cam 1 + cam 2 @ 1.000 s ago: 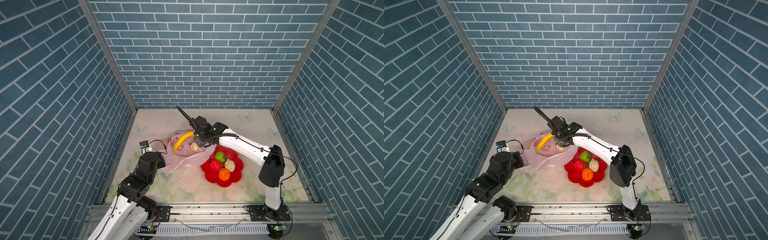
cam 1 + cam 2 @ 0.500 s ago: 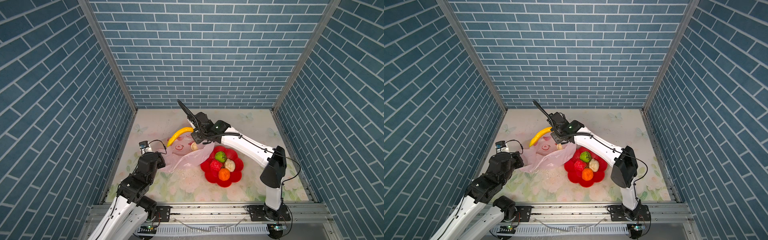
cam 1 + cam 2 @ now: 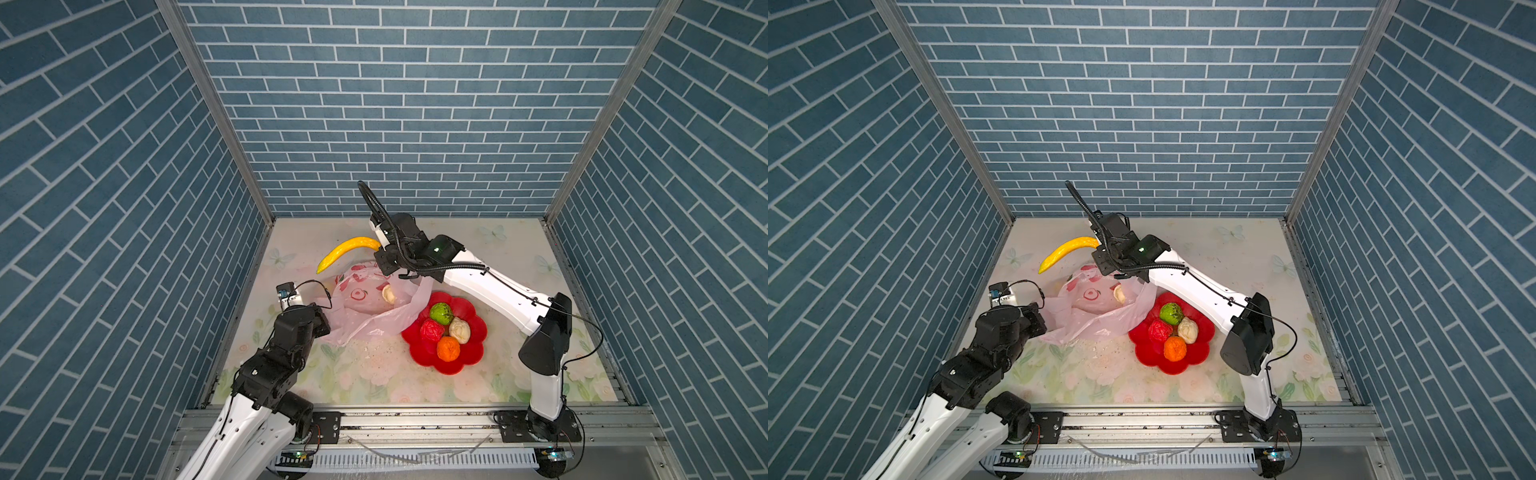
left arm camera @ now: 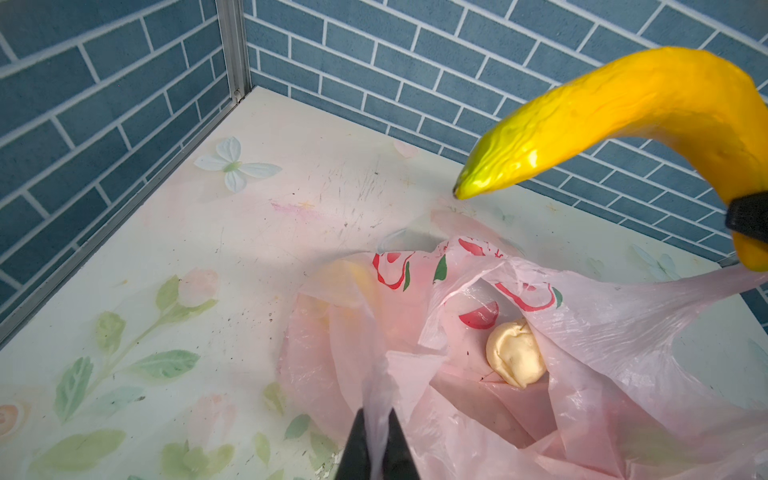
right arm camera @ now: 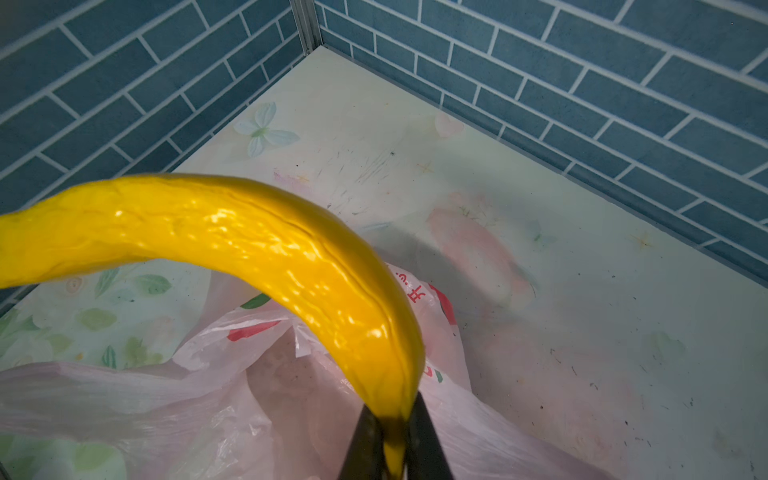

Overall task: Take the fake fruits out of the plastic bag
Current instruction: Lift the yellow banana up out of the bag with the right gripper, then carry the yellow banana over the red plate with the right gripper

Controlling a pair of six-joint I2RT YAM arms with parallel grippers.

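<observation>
— Now, the right gripper (image 5: 392, 442)?
— Clamped shut on one end of the yellow banana (image 3: 347, 251), which hangs in the air above the plastic bag (image 3: 365, 320).
— Left gripper (image 4: 377, 440)?
— Pinched closed on a fold of the bag's edge, well above the table (image 3: 478, 257).
— Other fruit?
— One cream fruit (image 4: 515, 357) lies inside the bag's open mouth. Green fruit (image 3: 440, 312), red fruit (image 3: 431, 330), second cream fruit (image 3: 459, 329) and orange fruit (image 3: 448, 348) sit on the red dish (image 3: 473, 359), just beside the bag.
</observation>
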